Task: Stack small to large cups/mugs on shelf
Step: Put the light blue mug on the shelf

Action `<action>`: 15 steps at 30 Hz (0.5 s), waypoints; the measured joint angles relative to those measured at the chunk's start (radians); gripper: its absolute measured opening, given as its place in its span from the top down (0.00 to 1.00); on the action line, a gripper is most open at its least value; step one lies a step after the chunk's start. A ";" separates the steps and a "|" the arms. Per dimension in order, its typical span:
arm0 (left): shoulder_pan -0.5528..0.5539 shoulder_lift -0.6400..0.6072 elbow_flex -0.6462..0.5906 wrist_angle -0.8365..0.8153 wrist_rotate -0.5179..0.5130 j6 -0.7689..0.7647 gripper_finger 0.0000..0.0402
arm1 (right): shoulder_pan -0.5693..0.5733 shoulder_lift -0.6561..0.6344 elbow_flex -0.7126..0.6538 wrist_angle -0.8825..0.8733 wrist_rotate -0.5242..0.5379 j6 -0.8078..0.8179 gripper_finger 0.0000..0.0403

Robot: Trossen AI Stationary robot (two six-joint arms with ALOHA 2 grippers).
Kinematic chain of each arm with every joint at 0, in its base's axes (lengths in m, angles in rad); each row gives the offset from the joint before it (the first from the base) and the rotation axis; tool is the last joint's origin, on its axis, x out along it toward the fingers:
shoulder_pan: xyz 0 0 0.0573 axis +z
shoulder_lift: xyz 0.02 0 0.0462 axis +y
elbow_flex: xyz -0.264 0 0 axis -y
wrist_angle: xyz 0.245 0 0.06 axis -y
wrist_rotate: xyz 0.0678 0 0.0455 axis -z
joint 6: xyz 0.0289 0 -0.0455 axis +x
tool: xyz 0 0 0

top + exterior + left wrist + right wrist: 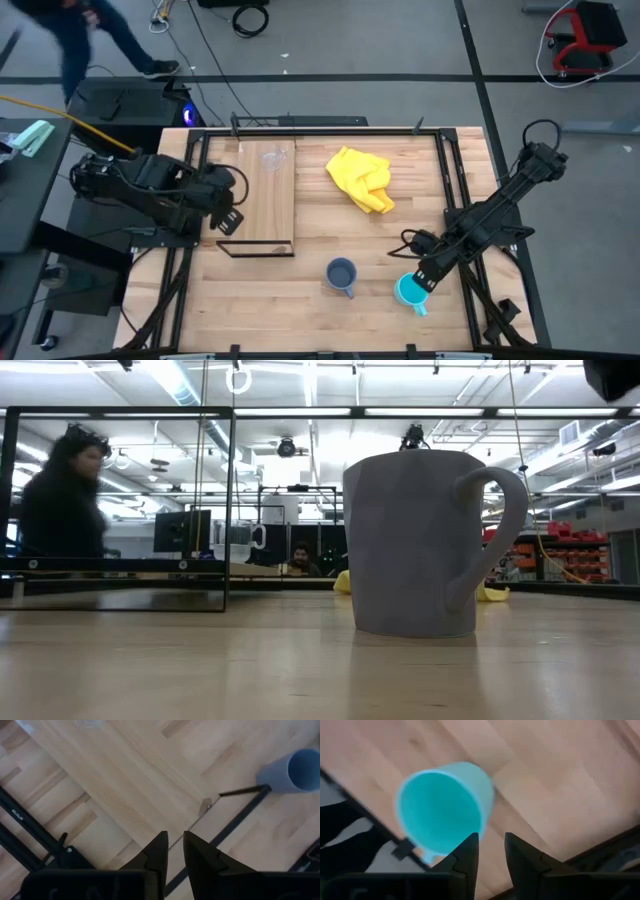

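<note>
Right pincer (428, 277) nearly closed, empty, just above cyan mug (409, 292). Left pincer (229, 219) nearly closed, empty, over shelf (262, 200) edge.

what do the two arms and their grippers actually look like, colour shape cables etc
Both arms are dark, near-black jointed links. A black cable loops off the right arm near its outer end, and another loops near the right gripper. The left gripper shows pale markings on its tip. Up close, each gripper has two dark, angular, wedge-like fingers tapering to blunt tips.
</note>
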 joint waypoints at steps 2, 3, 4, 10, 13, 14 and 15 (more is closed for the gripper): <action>-0.014 -0.004 0.000 -0.003 -0.014 -0.025 0.83 | 0.000 -0.002 -0.021 0.001 -0.001 -0.004 0.74; -0.018 -0.004 0.000 -0.002 -0.018 -0.034 0.83 | 0.000 -0.003 -0.030 0.006 -0.001 -0.007 0.74; -0.022 -0.003 0.000 -0.001 -0.020 -0.040 0.82 | 0.000 -0.004 -0.039 0.015 -0.001 -0.007 0.74; -0.028 -0.002 0.000 -0.001 -0.020 -0.059 0.82 | 0.000 -0.001 -0.088 0.122 -0.001 -0.012 0.74; -0.028 -0.003 0.000 -0.001 -0.021 -0.059 0.84 | 0.000 0.005 -0.099 0.124 -0.001 -0.013 0.74; -0.028 -0.003 0.000 -0.001 -0.021 -0.059 0.84 | 0.000 0.006 -0.105 0.128 -0.001 -0.011 0.74; -0.028 -0.003 0.000 -0.001 -0.021 -0.059 0.84 | 0.000 0.006 -0.111 0.133 -0.001 -0.011 0.74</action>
